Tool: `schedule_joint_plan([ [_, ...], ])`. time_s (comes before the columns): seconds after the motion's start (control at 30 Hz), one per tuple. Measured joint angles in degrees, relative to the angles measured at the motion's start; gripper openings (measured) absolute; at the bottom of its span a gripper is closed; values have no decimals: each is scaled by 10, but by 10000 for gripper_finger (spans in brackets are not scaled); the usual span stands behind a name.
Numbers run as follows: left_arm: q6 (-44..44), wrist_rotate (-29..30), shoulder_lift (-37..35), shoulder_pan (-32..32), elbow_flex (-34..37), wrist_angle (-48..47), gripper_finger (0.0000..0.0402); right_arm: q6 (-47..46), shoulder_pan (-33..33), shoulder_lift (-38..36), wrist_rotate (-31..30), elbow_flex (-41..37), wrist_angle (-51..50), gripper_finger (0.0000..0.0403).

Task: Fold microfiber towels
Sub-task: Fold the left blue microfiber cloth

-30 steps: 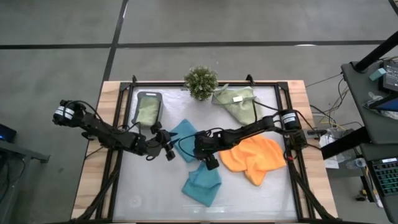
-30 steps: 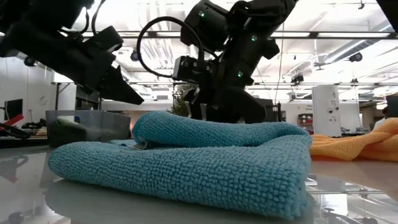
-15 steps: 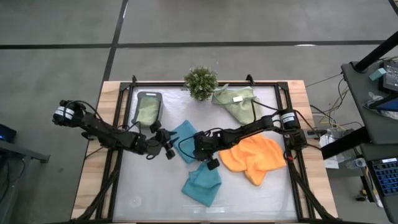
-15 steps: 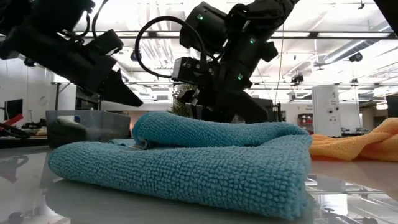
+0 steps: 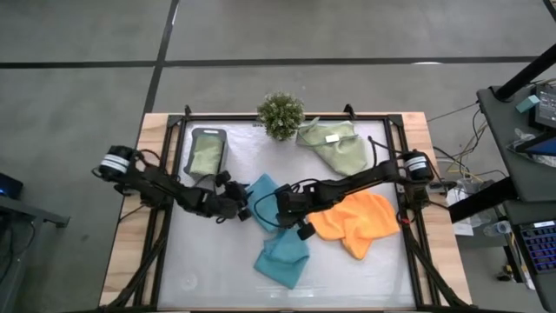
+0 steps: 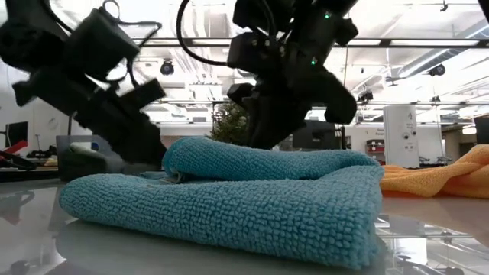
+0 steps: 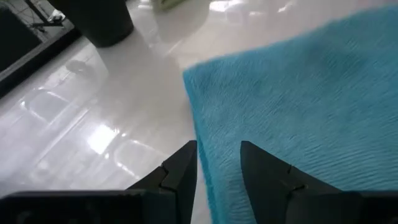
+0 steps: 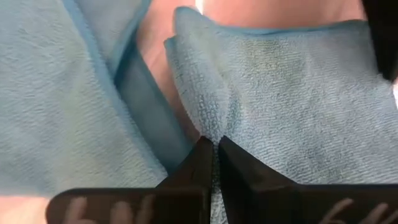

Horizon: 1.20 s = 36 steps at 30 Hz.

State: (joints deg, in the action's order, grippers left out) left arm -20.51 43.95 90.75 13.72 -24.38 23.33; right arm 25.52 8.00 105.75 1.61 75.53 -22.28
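Looking down on my table (image 5: 208, 278), I see both arms meeting near its middle over two blue towels. My right gripper (image 5: 300, 228) sits between the unfolded blue towel (image 5: 261, 198) and the folded blue towel (image 5: 282, 254) nearer the front edge; in its wrist view its fingers (image 8: 202, 163) stand pressed together with only a sliver between them, right over blue cloth, though I cannot tell whether any fabric is pinched. My left gripper (image 5: 239, 209) is at the unfolded towel's left edge, its fingers (image 7: 186, 163) partly apart and straddling that edge, with nothing clearly held. An orange towel (image 5: 356, 222) lies crumpled to the right, a pale green towel (image 5: 334, 143) with a white tag lies at the back, and another pale green one (image 5: 207, 155) rests in the dark tray (image 5: 208, 132) beside the small plant (image 5: 281, 113).
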Motion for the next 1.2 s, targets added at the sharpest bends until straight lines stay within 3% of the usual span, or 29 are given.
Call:
schedule_joint_plan([
  [0.33, 1, -19, 87, -1, -46, 11, 108, -9, 18, -14, 4, 23, -35, 9],
  [0.63, 28, -75, 72, 2, -55, 2, 108, 22, 10, -14, 7, 79, -71, 9],
  [0.77, 49, -106, 70, 8, -57, 13, 108, 25, -9, -7, 35, 89, -70, 9],
  [1.2, 64, -118, 70, 17, -56, 28, 108, 46, -58, 73, 49, 141, -42, 9],
])
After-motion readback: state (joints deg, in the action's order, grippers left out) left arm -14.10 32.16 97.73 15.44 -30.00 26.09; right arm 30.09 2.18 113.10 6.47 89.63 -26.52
